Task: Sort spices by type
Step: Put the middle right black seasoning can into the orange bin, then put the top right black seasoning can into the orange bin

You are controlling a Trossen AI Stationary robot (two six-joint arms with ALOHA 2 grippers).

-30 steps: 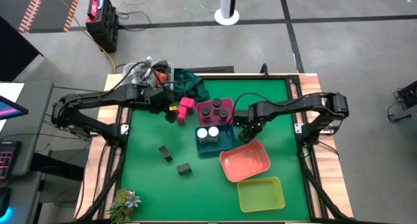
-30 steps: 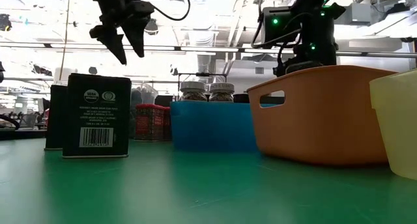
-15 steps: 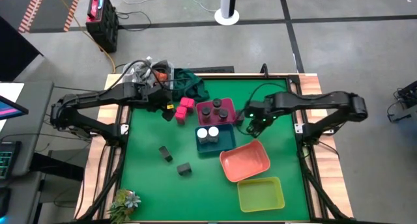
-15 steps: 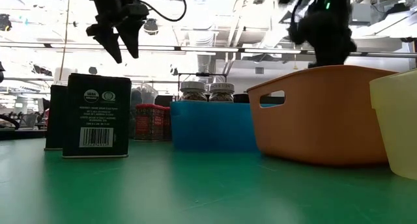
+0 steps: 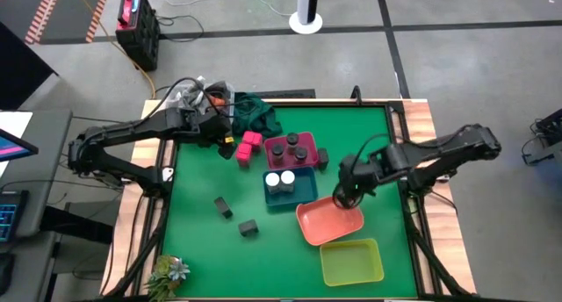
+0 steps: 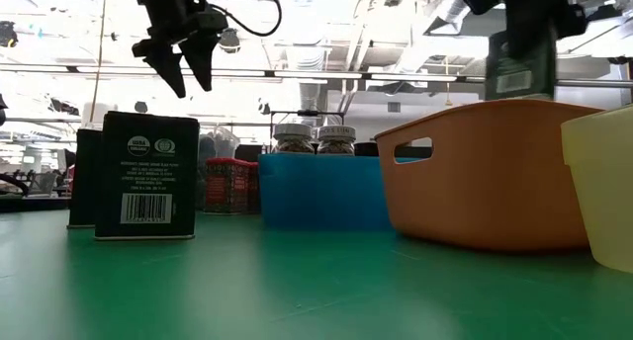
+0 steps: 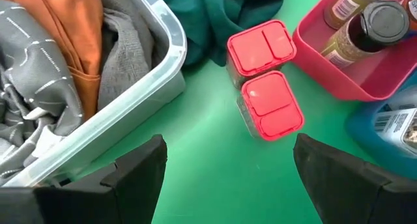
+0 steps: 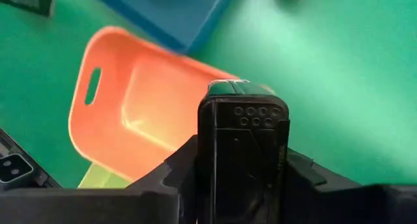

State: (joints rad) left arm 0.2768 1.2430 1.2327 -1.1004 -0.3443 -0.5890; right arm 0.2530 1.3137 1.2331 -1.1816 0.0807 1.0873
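We see the right gripper (image 5: 345, 197) clamped on a dark grey box (image 8: 244, 146), held in the air over the near rim of the salmon tray (image 5: 330, 218). In the right wrist view the box fills the gap between the fingers, and the tray's open interior lies directly beyond it. In the low view the box (image 6: 514, 68) hangs clear above the tray wall (image 6: 485, 172), not touching it. The yellow-green tray (image 5: 351, 262) sits just beyond the salmon one, and the blue tray (image 5: 303, 190) with two white-capped jars (image 5: 279, 179) lies just beside the gripper.

We see the left gripper (image 5: 225, 140) with its fingers spread wide, raised over bare green mat. Two pink blocks (image 7: 264, 77) stand just ahead of it, touching each other. On one side of the gripper is the clear bin (image 7: 140, 87) edge; on the other, the pink tray (image 7: 345, 81) with dark-capped jars (image 7: 381, 19). The mat between its fingers is open.

Two more dark boxes (image 5: 235, 218) stand well apart from both grippers on open mat.
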